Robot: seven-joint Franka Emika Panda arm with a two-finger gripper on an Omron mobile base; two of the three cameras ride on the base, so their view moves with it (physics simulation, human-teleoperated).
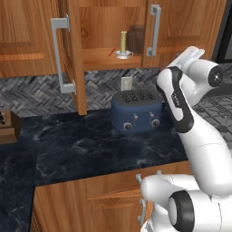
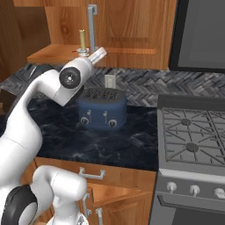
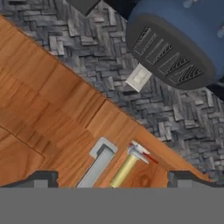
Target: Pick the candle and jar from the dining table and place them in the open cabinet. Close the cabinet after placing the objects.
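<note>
A white robot arm (image 1: 195, 136) rises from the near edge of the scene, at 5 o'clock in the left base view and 7 o'clock in the right base view, above a wood base with silver handles. Beyond it lies the desk (image 1: 86, 149), a black marble top with white veins. On the desk, near the middle of both base views, stands a blue toaster (image 1: 137, 112) with its slots up and knobs facing the robot; a white outlet (image 1: 127, 82) sits on the herringbone backsplash just behind it. To the right, at 3 o'clock in the right base view, is a stove (image 2: 193, 140) with dark grates. The arm's hand reaches up at about 1 o'clock in the left base view, near the lower edge of the wall cabinet (image 1: 27, 41). In the hand view the gripper (image 3: 112, 179) has its two dark tips spread wide apart, holding nothing. Farthest away, at 12 o'clock, the cabinet stands open, its door (image 1: 72, 54) swung outward. On its shelf the candle (image 1: 123, 44) stands upright in its small holder, and the jar (image 1: 136, 40) sits just beside and behind it.
</note>
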